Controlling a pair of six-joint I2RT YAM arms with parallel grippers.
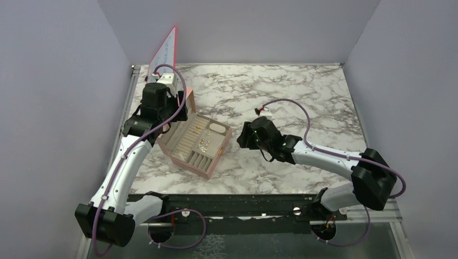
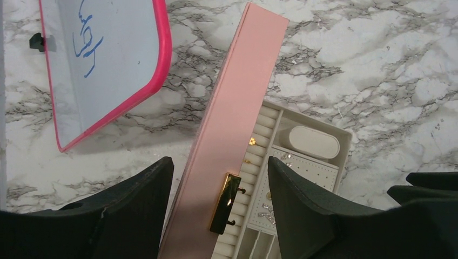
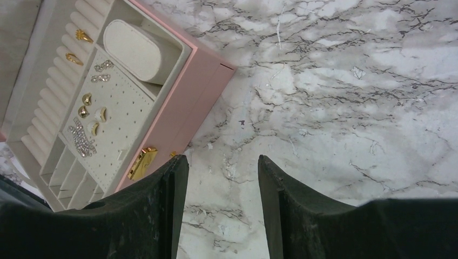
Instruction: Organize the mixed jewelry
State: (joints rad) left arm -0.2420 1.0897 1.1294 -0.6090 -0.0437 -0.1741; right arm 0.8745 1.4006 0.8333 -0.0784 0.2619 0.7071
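The mixed jewelry (image 3: 85, 100) lies in the beige tray of the open pink box (image 3: 189, 91): gold studs and rings, plus silvery sparkling pieces (image 3: 82, 141). From above the jewelry (image 1: 204, 141) shows as tiny specks mid-tray. The box lid (image 2: 227, 108) stands upright, its gold clasp (image 2: 226, 202) on the upper edge. My left gripper (image 2: 220, 162) straddles that lid edge, open, with a gap on each side. My right gripper (image 3: 222, 157) hangs open over bare marble just right of the box front, with nothing between its fingers.
A pink-framed whiteboard (image 1: 164, 51) with blue writing leans at the back left, close behind the lid. A beige oval cushion (image 3: 132, 48) fills one compartment. The box's front latch (image 3: 141, 163) sits near my right gripper's left finger. Grey walls enclose the marble table (image 1: 302, 97).
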